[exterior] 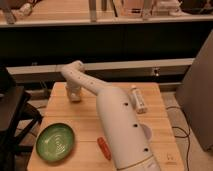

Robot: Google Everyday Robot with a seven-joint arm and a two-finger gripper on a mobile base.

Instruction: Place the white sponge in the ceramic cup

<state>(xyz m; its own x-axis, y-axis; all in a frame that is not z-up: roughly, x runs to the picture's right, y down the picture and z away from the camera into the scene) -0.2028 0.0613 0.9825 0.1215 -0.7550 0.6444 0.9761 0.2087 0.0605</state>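
My arm reaches from the bottom centre up to the far left part of the wooden table [85,125]. My gripper [74,95] points down there, close to the table top. A pale shape sits at its tip; I cannot tell whether this is the white sponge. No other sponge shows. A small pale round thing, which looks like the ceramic cup [146,131], stands at the right of the arm, partly hidden behind it and well away from the gripper.
A white bottle [138,99] lies at the back right of the table. A green plate [55,141] sits at the front left. An orange object [104,148] lies next to the arm at the front. A black stand [15,112] is left of the table.
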